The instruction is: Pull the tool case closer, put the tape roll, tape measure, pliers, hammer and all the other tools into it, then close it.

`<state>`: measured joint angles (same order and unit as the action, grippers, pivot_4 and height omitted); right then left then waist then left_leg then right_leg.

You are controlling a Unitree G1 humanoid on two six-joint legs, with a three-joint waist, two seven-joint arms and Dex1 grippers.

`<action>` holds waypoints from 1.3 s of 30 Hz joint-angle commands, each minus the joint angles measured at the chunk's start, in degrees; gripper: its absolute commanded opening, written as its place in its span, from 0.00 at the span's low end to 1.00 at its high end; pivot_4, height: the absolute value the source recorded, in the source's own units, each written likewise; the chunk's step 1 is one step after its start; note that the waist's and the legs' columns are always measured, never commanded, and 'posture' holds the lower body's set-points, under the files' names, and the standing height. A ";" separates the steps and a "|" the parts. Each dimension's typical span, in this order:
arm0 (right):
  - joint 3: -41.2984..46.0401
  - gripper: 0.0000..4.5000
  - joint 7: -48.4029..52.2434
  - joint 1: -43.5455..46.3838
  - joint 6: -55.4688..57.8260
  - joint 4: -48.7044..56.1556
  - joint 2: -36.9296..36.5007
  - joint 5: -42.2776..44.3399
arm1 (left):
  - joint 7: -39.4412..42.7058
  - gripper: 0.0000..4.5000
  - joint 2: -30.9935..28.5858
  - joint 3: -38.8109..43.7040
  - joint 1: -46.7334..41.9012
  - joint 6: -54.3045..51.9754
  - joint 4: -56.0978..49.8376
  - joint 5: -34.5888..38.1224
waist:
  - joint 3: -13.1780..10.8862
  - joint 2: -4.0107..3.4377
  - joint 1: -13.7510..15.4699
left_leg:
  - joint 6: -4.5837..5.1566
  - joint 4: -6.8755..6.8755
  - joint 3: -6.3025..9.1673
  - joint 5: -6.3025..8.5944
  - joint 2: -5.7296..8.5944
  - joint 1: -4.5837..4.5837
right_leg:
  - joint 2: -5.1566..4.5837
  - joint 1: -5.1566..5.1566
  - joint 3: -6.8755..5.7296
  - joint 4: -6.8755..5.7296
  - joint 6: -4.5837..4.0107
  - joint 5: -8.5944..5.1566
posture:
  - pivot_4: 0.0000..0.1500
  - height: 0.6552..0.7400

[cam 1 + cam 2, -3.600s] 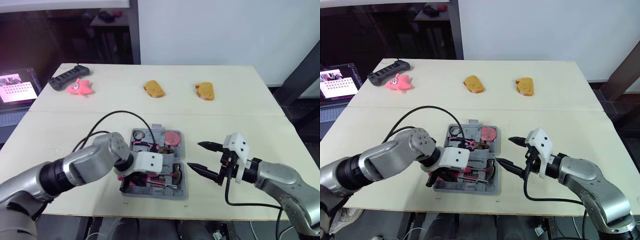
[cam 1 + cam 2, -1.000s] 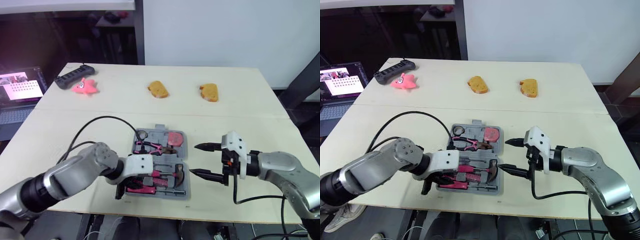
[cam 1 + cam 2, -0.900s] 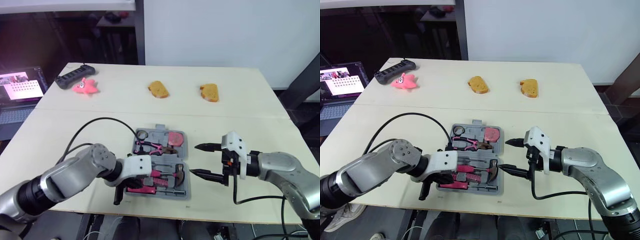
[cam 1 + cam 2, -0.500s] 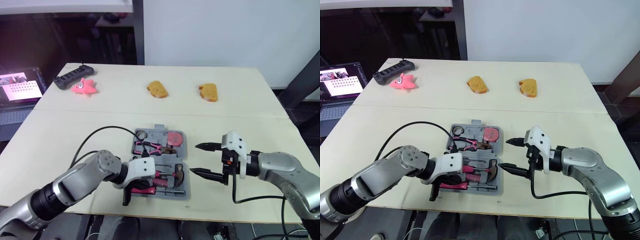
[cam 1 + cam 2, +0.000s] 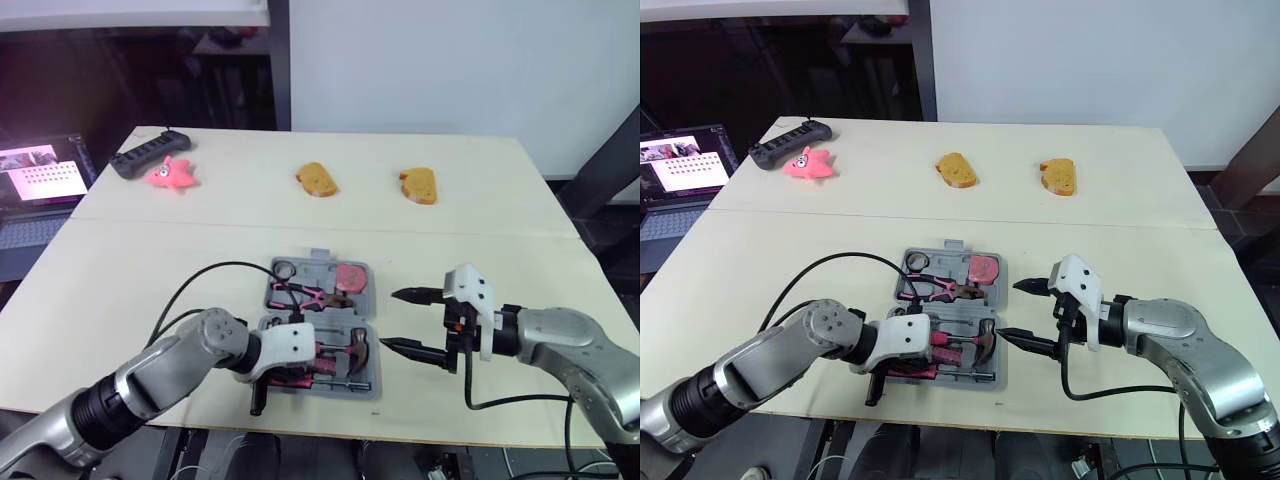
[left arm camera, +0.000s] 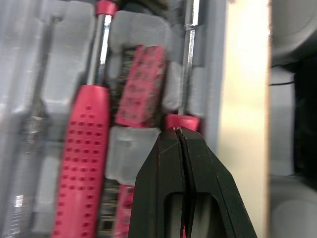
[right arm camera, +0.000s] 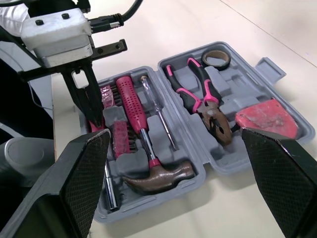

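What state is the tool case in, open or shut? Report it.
Open: the tool case lies spread flat, its hammer, pliers and tape roll showing in their slots.

The open tool case (image 7: 270, 68) held hammer (image 7: 158, 173), pliers (image 7: 205, 96), tape roll (image 7: 216, 58) and tape measure (image 7: 267, 121); the left gripper (image 7: 94, 121), fingers together, stood in its corner.

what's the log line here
tool case open, tools inside | left jaws shut at its near-left corner | right jaws open beside it

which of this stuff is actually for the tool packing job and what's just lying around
For the job: tool case, hammer, pliers, tape roll, tape measure, screwdriver.
Lying about: bread slices, pink toy, black power strip, laptop.
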<state>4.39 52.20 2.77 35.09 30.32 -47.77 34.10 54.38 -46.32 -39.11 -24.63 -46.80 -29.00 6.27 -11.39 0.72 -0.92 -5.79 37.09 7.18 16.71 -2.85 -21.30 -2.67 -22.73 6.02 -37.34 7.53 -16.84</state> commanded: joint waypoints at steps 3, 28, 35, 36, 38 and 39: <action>2.16 1.00 0.07 -0.30 0.21 2.55 -0.53 1.34 | 0.93 0.01 -1.54 -3.71 3.72 1.09 3.66 -4.12 | 0.08 -0.07 -0.06 | 0.00 -0.01 0.00 0.00 0.00 0.03 | 0.00 0.02 0.00 0.00 0.00 0.00 | 1.00 1.00; -4.78 0.88 -1.12 1.05 -5.37 -9.01 3.01 -9.02 | -0.21 0.00 0.67 49.68 20.45 22.93 30.09 13.19 | 0.20 -0.23 -0.02 | 0.10 -0.01 -0.01 0.06 -0.01 -0.07 | -0.01 -0.10 -0.01 0.02 -0.04 -0.01 | 1.00 1.00; -6.43 0.15 -1.25 1.53 -7.52 -13.47 3.81 -12.73 | -2.32 0.00 4.83 48.43 21.40 24.52 29.30 13.05 | 0.20 -0.23 -0.15 | 0.09 -0.04 -0.01 0.05 -0.01 -0.07 | -0.01 -0.13 -0.02 -0.01 -0.01 0.00 | 1.00 1.00; -6.58 0.03 -1.32 1.70 -7.54 -13.80 3.96 -13.08 | -2.42 0.00 5.05 48.13 21.40 24.77 29.24 12.72 | 0.20 -0.23 -0.17 | 0.09 -0.04 -0.01 0.05 -0.01 -0.07 | -0.01 -0.14 -0.02 -0.01 -0.01 0.01 | 1.00 1.00; -7.47 0.01 -1.61 2.23 -7.31 -14.39 4.41 -14.12 | -2.53 0.00 5.59 47.39 20.93 25.36 29.41 12.40 | 0.20 -0.23 -0.23 | 0.09 -0.04 -0.01 0.05 -0.01 -0.06 | -0.01 -0.14 -0.02 -0.02 0.00 0.01 | 1.00 1.00; -8.41 0.01 -2.08 2.77 -6.48 -14.73 4.77 -14.77 | -2.06 0.00 5.85 46.53 20.46 25.73 29.53 12.28 | 0.20 -0.23 -0.28 | 0.09 -0.04 -0.01 0.05 -0.01 -0.06 | -0.01 -0.14 -0.02 -0.02 0.00 0.01 | 1.00 1.00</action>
<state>-3.43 50.56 4.52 28.46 15.16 -43.65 19.97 52.14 -40.66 7.85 -3.30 -22.63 1.86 18.95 -11.19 0.49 -1.20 -5.70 37.04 7.18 16.76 -2.87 -21.35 -2.67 -22.86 6.00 -37.36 7.53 -16.83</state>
